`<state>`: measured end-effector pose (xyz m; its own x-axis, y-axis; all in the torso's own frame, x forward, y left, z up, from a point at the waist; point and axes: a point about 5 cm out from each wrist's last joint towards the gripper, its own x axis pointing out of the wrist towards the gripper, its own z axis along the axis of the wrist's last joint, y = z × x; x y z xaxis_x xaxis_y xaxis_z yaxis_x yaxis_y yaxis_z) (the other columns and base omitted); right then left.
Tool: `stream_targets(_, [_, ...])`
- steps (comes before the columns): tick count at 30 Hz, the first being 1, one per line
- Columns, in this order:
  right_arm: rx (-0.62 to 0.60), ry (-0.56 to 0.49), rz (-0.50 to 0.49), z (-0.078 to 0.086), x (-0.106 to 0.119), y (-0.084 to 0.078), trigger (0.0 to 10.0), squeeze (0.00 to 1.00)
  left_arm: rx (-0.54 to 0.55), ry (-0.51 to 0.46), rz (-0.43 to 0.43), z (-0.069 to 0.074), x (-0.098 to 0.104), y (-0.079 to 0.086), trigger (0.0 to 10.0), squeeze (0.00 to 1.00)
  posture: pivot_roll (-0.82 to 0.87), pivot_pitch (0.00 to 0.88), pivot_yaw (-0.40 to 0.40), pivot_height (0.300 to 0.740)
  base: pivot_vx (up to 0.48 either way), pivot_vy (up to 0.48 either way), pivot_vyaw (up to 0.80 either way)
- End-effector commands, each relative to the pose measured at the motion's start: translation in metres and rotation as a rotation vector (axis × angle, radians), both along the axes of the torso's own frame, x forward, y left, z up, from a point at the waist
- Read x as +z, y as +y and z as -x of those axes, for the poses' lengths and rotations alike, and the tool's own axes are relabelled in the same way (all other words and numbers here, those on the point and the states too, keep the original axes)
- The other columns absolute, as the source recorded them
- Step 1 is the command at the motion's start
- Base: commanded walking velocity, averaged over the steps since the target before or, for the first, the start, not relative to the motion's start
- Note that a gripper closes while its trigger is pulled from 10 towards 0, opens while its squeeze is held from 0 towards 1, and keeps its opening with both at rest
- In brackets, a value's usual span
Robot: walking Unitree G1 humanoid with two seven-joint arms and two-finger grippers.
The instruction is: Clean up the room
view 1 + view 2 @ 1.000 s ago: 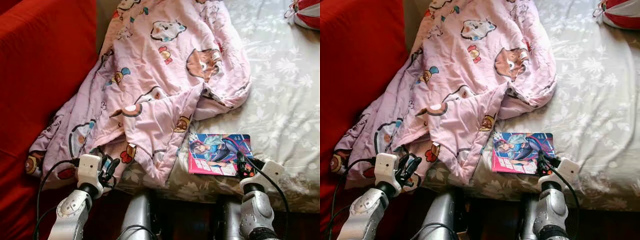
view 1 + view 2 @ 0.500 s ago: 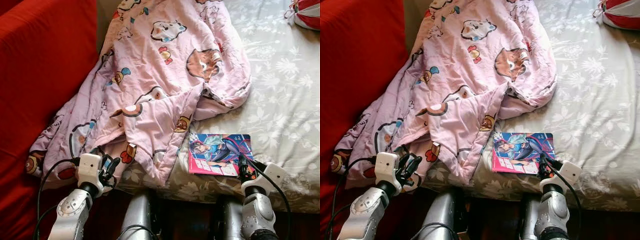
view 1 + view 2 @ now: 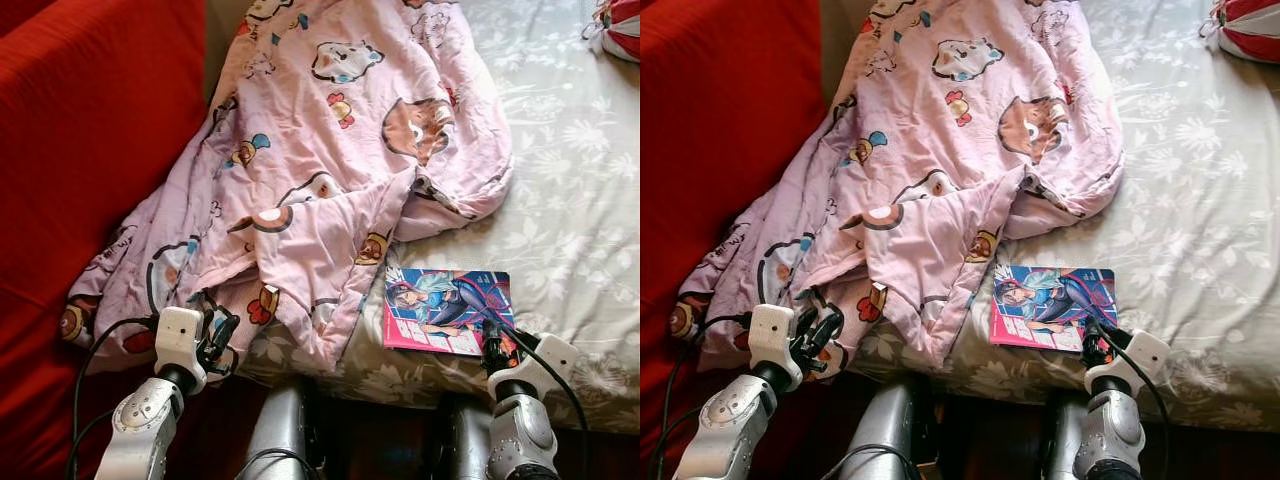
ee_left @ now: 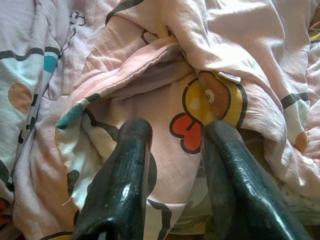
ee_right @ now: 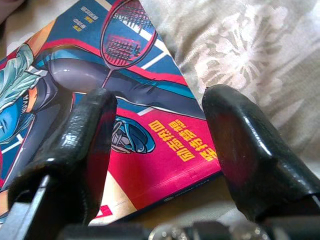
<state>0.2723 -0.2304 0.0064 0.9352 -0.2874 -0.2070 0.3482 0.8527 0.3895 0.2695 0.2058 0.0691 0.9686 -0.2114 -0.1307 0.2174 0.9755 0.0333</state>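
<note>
Comic book [image 3: 447,310] is lying near the bed's [image 3: 570,200] front edge, at five o'clock from the pink blanket [image 3: 330,170], while the right gripper [image 5: 160,145] is hovering open-fingered over its corner, probably for grasping, and the left gripper [image 4: 172,165] is pointing open at the blanket's hanging edge.

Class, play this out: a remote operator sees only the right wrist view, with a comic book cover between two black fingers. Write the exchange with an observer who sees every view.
Operator: What does the comic book lie on?
Observer: A bed with a grey floral sheet, close to its near edge; the comic book lies flat.
Operator: What is beside it?
Observer: A pink cartoon-print blanket, rumpled, on the robot's left of the book.
Operator: Where is the left gripper?
Observer: The left gripper is at the blanket's near hem, fingers open, with nothing between them. The right gripper is open at the book's near corner.
</note>
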Motion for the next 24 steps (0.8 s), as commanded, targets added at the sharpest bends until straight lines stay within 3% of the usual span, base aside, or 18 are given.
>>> stream_targets(1, [-0.001, 0.070, -0.073, 0.015, -0.018, 0.006, 10.0, 0.00, 0.024, 0.044, -0.028, 0.007, -0.008, 0.012, 10.0, 0.00, 0.17, 0.217, 0.205, 0.601, 0.000, 0.000, 0.00])
stream_targets(14, [-0.034, -0.002, -0.299, 0.029, -0.029, 0.000, 10.0, 0.00, 0.016, 0.041, -0.037, 0.008, -0.008, 0.012, 10.0, 0.00, 0.17, 0.221, 0.208, 0.601, 0.000, 0.000, 0.00])
stream_targets(24, [-0.099, -0.058, -0.356, 0.043, -0.032, -0.017, 10.0, 0.00, 0.002, 0.036, -0.047, 0.007, -0.007, 0.009, 10.0, 0.00, 0.17, 0.221, 0.208, 0.601, 0.000, 0.000, 0.00])
